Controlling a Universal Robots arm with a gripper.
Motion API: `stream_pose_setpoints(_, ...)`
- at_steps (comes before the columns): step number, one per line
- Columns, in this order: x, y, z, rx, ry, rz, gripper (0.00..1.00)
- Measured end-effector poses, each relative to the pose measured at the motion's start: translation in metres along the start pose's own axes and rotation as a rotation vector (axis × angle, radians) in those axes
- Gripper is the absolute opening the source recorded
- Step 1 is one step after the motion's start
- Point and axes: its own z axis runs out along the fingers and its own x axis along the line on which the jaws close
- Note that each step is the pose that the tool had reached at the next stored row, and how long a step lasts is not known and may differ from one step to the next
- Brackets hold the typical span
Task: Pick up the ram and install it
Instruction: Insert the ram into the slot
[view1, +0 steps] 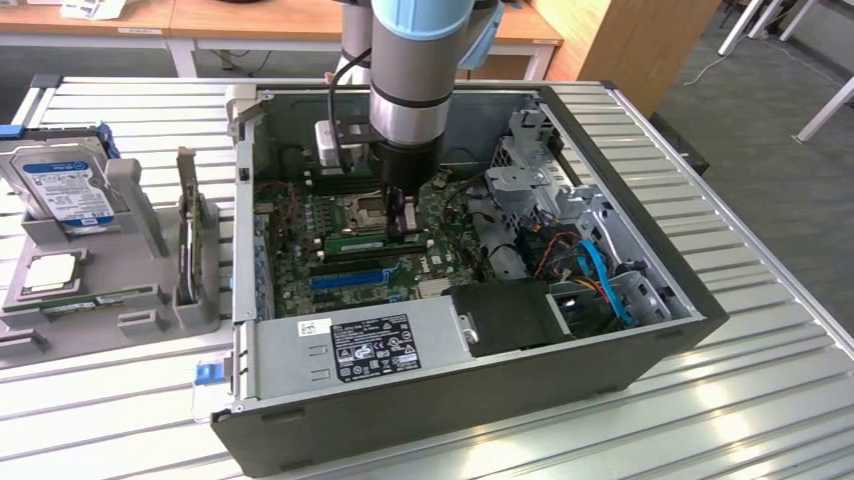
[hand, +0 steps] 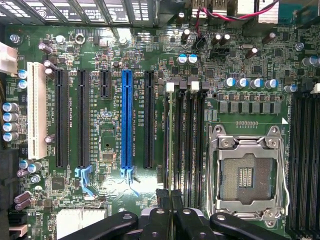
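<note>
The ram (view1: 378, 241), a long green stick, stands on edge on the motherboard (view1: 300, 225) inside the open computer case (view1: 467, 420), along the memory slots beside the processor socket (view1: 358, 209). My gripper (view1: 395, 222) reaches straight down onto it toward one end, shut on it. In the wrist view the ram (hand: 171, 150) is a thin edge-on line over the memory slots (hand: 192, 140), running out from between my black fingertips (hand: 161, 202). Whether it is fully seated I cannot tell.
The empty processor socket (hand: 247, 172) lies right beside the slots, and a blue expansion slot (hand: 127, 120) on their other side. The power supply (view1: 380, 345), drive cage (view1: 534, 190) and blue cables (view1: 603, 285) crowd the case. A grey holder (view1: 120, 325) at the exterior view's left carries a hard drive (view1: 60, 185) and a processor chip (view1: 51, 272).
</note>
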Motion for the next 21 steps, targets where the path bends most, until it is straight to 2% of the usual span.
stream_pose_setpoints(17,0.0000,0.0011,0.0011,-0.0001,-0.0001,0.000,0.13)
stream_pose_setpoints(18,0.0000,0.0010,0.0011,0.0003,0.0000,0.000,0.18)
stream_pose_setpoints(19,0.0000,0.0010,0.0011,0.0004,0.0000,0.000,0.18)
stream_pose_setpoints(20,0.0000,0.0010,0.0011,0.0004,0.0000,0.000,0.25)
stream_pose_setpoints(21,0.0000,0.0010,0.0011,0.0004,0.0000,0.000,0.25)
